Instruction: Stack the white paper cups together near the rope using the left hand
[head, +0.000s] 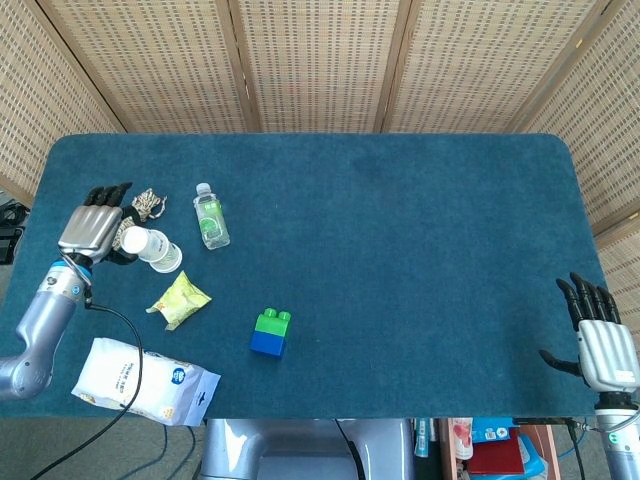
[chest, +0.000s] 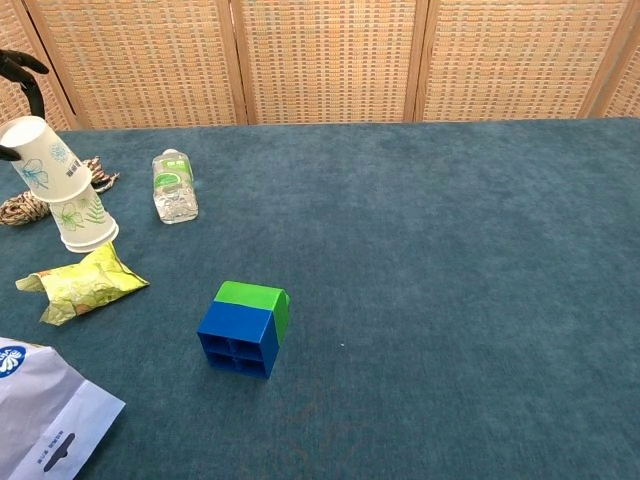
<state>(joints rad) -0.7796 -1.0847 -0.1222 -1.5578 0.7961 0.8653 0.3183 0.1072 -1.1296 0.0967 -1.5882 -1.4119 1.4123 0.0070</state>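
Note:
Two white paper cups with leaf prints stand upside down at the table's left. The lower cup (chest: 86, 222) rests on the cloth. The upper cup (chest: 46, 160) (head: 137, 241) sits tilted over the lower one, leaning left. My left hand (head: 92, 228) holds the upper cup from the left; in the chest view only dark fingertips (chest: 22, 64) show at the frame's edge. The rope (head: 148, 203) (chest: 24, 207) lies coiled just behind the cups. My right hand (head: 598, 338) hangs off the table's near right corner, fingers straight, holding nothing.
A small clear bottle (head: 210, 217) lies right of the cups. A crumpled yellow-green wrapper (head: 180, 300) is in front of them, a white plastic bag (head: 140, 380) at the front left edge, and a green-and-blue block (head: 270, 333) further right.

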